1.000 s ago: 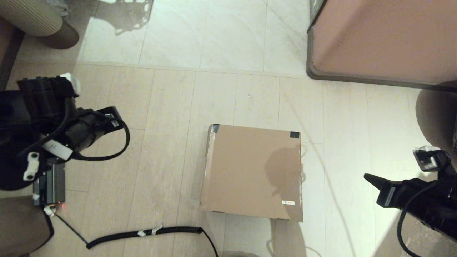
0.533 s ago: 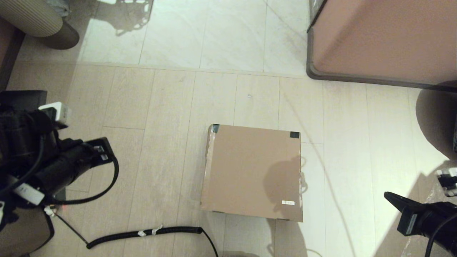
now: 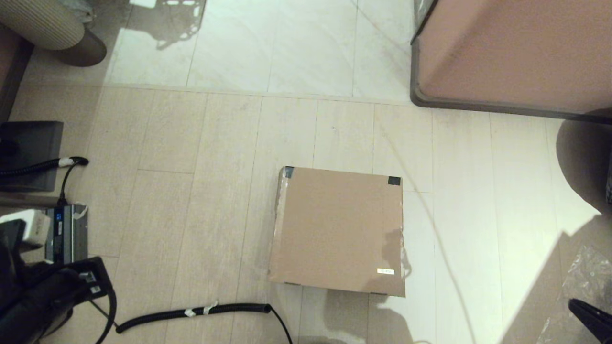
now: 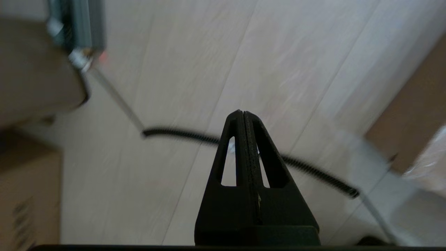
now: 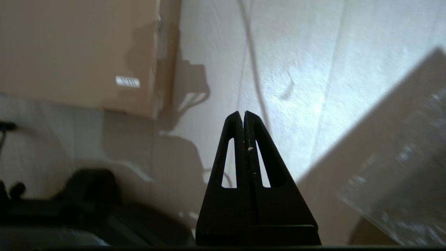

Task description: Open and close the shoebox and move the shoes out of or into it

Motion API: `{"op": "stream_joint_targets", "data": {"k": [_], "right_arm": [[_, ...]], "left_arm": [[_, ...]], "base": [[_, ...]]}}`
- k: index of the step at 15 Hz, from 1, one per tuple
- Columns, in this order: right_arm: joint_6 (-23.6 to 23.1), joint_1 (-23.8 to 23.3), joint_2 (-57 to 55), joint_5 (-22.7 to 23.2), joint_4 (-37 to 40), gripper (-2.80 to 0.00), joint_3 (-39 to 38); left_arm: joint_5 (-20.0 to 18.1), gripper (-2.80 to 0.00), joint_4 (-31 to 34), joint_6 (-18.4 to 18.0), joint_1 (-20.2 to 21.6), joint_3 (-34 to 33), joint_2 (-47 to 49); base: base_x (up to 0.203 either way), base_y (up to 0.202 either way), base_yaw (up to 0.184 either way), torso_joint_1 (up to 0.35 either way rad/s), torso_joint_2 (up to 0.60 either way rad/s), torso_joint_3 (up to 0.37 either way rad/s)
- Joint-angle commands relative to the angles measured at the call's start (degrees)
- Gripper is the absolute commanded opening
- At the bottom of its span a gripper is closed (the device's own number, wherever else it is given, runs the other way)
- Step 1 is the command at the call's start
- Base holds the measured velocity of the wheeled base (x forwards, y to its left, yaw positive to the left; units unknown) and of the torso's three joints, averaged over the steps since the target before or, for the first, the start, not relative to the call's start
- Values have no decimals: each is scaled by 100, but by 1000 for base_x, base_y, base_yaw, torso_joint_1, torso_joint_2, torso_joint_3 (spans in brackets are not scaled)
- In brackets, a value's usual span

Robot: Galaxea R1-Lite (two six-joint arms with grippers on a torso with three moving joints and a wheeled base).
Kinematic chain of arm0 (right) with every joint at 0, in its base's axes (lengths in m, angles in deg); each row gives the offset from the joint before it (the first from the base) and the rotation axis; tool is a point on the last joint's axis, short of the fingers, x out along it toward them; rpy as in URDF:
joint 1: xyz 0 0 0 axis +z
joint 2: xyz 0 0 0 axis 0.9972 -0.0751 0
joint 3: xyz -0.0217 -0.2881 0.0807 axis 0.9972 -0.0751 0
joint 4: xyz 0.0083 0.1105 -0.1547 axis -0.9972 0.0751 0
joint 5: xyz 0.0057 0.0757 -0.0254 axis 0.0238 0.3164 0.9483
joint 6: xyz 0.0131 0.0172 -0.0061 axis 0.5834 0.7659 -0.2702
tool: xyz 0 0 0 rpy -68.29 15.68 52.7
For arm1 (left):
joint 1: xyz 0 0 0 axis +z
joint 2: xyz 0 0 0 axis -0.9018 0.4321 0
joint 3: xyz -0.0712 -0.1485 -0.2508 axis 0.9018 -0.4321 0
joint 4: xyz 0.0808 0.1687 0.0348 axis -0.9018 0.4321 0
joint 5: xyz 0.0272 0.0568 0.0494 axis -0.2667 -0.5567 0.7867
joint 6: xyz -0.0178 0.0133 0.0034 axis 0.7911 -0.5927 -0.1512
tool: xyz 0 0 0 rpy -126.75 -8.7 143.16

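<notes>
The shoebox [image 3: 337, 229] is a brown cardboard box on the floor with its lid down flat, dark tape on its two far corners and a small white label [image 3: 385, 271] near the front right. It also shows in the right wrist view as the shoebox [image 5: 76, 52]. The shoes are hidden. My left gripper [image 4: 243, 113] is shut on nothing and hangs over bare floor left of the box; in the head view the left arm [image 3: 57, 291] shows at the lower left corner. My right gripper [image 5: 243, 113] is shut and empty, its tip [image 3: 576, 305] at the lower right corner, well clear of the box.
A coiled black cable [image 3: 191, 313] lies on the floor in front of the box. A grey device [image 3: 67, 234] sits at the left. The large pinkish-brown cabinet [image 3: 511, 52] stands at the far right. Clear plastic wrap [image 3: 588, 272] lies near the right gripper.
Both arms have drawn back from beside the box toward the lower corners of the head view, the right almost out of sight. The box has not moved.
</notes>
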Motion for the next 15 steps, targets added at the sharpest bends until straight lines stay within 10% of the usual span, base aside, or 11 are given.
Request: {"op": "stream_joint_targets", "data": {"k": [1,6,15], "right_arm": [[-69,20,1778,-143,2051,-280,2],[-70,35,2145,21,3369,-280,116],[-104,-93,3838,129,3362,-280,114]], "left_arm": [[-7,-280,-6,18,145,-444,-326],[-490,-280,198,-144,-90,-1540,-1034],[-1764,-280,3149,-1136,-212,-1431,-5180]], "base": [[0,0,0,0,0,0],[0,0,0,0,0,0],[0,0,0,0,0,0]]}}
